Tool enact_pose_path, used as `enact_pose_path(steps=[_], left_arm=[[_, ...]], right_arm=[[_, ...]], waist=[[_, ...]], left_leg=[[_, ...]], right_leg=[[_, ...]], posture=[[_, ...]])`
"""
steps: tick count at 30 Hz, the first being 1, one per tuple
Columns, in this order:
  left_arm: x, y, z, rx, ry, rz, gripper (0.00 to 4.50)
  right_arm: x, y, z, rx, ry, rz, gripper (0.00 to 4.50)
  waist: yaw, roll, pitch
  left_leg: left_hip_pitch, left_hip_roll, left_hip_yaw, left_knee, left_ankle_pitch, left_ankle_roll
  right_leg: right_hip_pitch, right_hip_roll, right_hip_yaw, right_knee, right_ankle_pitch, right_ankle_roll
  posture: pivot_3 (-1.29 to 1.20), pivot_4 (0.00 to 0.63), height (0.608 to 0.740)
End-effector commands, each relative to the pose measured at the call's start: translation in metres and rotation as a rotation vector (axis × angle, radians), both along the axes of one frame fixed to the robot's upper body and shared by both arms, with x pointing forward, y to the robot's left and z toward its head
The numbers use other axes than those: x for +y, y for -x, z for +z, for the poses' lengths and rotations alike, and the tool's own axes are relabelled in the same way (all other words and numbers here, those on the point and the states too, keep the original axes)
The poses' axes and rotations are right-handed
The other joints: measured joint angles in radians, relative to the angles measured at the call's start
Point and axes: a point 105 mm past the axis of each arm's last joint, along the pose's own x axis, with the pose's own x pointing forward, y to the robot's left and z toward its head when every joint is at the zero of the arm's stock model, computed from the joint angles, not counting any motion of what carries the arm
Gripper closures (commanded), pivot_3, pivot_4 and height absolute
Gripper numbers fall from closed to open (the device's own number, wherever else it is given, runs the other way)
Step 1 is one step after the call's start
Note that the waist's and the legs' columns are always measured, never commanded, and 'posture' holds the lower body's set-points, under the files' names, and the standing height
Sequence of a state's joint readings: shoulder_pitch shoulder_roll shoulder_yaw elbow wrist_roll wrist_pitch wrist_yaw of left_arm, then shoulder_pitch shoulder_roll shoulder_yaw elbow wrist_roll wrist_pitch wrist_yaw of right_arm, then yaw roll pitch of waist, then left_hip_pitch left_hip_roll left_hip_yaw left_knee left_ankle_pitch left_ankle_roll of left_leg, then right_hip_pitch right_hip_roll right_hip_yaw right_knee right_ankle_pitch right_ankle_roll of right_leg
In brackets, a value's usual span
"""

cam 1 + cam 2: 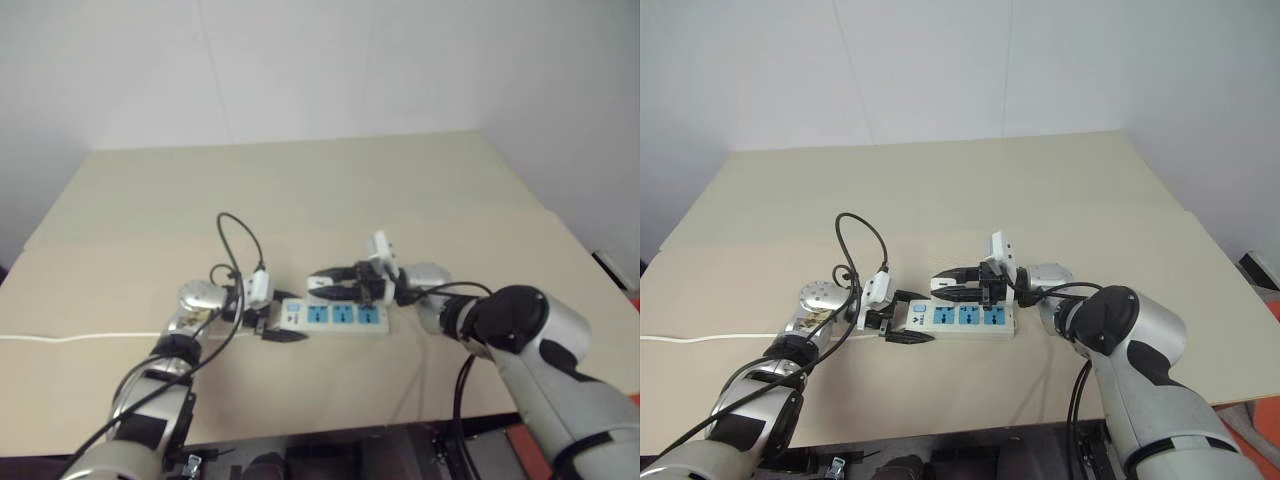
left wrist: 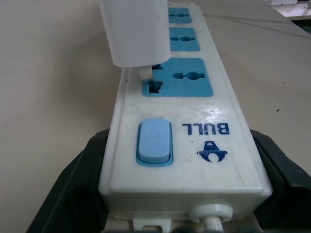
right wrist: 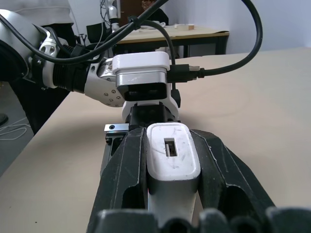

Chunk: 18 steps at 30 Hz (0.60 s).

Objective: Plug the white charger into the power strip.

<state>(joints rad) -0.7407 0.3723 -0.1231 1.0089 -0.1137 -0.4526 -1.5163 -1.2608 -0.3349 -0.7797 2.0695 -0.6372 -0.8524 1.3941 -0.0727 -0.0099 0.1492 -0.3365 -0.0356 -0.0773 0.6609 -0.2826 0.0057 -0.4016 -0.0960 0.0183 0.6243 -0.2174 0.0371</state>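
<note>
The power strip (image 1: pixel 335 316) lies flat on the tan table near its front edge, its three blue socket panels facing up. My left gripper (image 1: pixel 278 322) is shut on the strip's switch end, with a black finger (image 2: pixel 73 189) on either side. The white charger (image 3: pixel 171 155) sits between the fingers of my right gripper (image 1: pixel 322 283), which is shut on it and points left over the strip. In the left wrist view the charger (image 2: pixel 136 34) hovers over the socket panel (image 2: pixel 184 77) nearest the blue switch (image 2: pixel 154 141). Its prong stands just above a slot.
The strip's thin white cord (image 1: pixel 80 337) runs left across the table (image 1: pixel 300 190) and off its edge. Black cables (image 1: pixel 240 240) loop above my left wrist. The table's front edge is close below the strip. A wall stands behind the far edge.
</note>
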Motion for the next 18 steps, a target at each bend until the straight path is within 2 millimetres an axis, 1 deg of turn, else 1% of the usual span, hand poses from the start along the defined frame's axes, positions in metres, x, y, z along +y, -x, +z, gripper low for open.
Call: enact_pose_path(steps=[1, 12, 18], left_arm=[[0.002, -0.005, -0.002, -0.01, -0.034, 0.032, 1.18], [0.002, -0.006, -0.002, -0.011, -0.036, 0.029, 1.18], [0.001, -0.006, -0.001, -0.013, -0.036, 0.028, 1.18]], right_arm=[[0.005, 0.005, -0.002, 0.023, -0.006, 0.029, 3.39], [-0.006, 0.004, -0.007, 0.015, 0.012, -0.006, 3.39], [-0.005, 0.006, -0.01, 0.016, 0.007, -0.002, 3.39]], waist=[[0.0, 0.0, 0.0], [0.002, -0.001, -0.001], [0.002, -0.002, -0.001]], left_leg=[[0.0, 0.0, 0.0, 0.0, 0.0, 0.0], [0.0, 0.0, 0.0, 0.0, 0.0, 0.0], [0.001, 0.0, 0.0, 0.0, 0.0, 0.0]], right_leg=[[0.0, 0.0, 0.0, 0.0, 0.0, 0.0], [0.001, 0.0, 0.0, 0.0, 0.0, 0.0], [0.002, 0.0, 0.0, 0.0, 0.0, 0.0]], posture=[[0.0, 0.15, 0.74], [0.0, 0.15, 0.74], [0.0, 0.15, 0.74]])
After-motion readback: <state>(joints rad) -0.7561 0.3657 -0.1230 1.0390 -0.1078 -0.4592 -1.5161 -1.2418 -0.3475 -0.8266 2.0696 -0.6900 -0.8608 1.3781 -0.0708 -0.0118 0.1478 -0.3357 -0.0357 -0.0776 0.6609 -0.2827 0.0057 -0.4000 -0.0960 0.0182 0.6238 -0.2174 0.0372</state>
